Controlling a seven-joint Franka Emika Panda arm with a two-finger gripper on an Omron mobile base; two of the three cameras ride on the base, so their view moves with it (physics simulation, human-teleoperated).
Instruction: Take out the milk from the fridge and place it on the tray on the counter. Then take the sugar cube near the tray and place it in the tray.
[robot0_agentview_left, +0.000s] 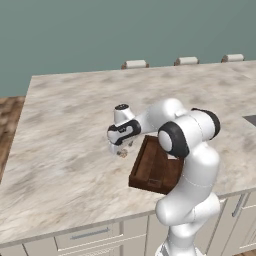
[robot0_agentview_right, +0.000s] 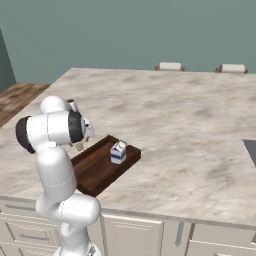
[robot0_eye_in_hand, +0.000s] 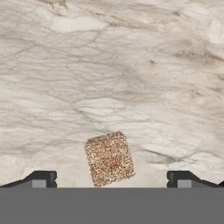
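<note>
Tiny tan speckled sugar cube (robot0_eye_in_hand: 109, 158): sits skewed between our wide-open, empty two-finger gripper (robot0_eye_in_hand: 112, 178); closing may twist it free.

counter (robot0_agentview_right: 190, 130), tray (robot0_agentview_right: 92, 170), sugar cube (robot0_eye_in_hand: 109, 158)

One milk (robot0_agentview_right: 118, 152), one tray (robot0_agentview_right: 95, 167), one sugar cube (robot0_eye_in_hand: 109, 159) (speckled), three chair backs (robot0_agentview_left: 134, 64)

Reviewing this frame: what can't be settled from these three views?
- Sugar cube: whether it rests on the counter, unclear in the hand view.
- End effector: finger bases out of view in the hand view.
- Tray: right side hidden by the arm, left base view.
- Milk markings: too small to read.
</note>
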